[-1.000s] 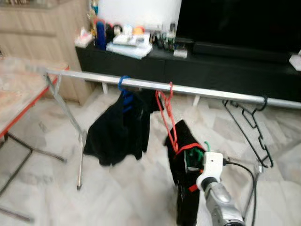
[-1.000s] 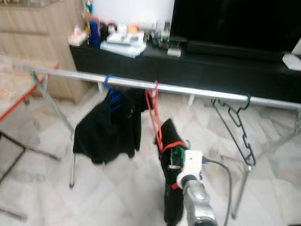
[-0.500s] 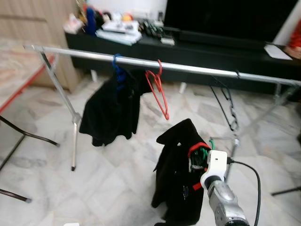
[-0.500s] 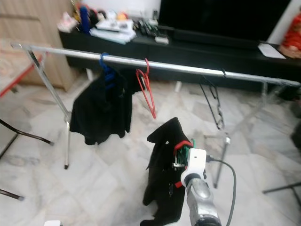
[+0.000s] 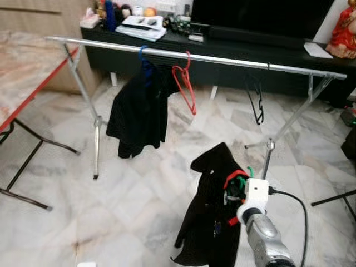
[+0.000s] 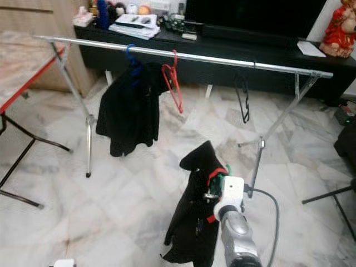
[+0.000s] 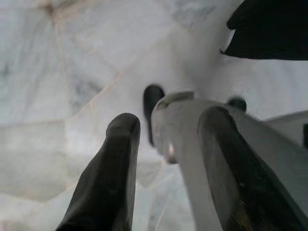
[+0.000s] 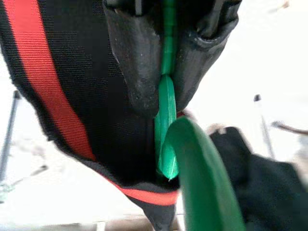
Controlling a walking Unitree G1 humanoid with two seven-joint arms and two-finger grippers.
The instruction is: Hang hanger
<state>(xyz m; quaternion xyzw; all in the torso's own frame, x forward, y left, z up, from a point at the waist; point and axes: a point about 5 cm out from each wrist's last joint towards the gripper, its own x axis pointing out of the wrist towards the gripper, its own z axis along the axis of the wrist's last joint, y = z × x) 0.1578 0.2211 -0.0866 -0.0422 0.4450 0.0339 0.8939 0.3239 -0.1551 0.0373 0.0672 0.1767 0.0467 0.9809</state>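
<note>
Right wrist view: my right hand [image 8: 166,67] is clenched on the green hanger [image 8: 192,159] carrying the black garment [image 5: 214,214]. Rail [image 5: 222,58] sits ahead, well above the hand. Lift hook over the bare rail beyond the red hanger [image 5: 186,89], keep it upright.

Glossy pale marble floor [image 5: 139,206]. Shiny metal rail [image 5: 222,59] across upper frame. Smooth green plastic hanger [image 8: 171,115] pinched between matt black right gripper [image 8: 168,72] pads. Matt black cloth garment [image 5: 211,222], red woven trim. Brushed silver arm casing [image 5: 270,245], lower right.
</note>
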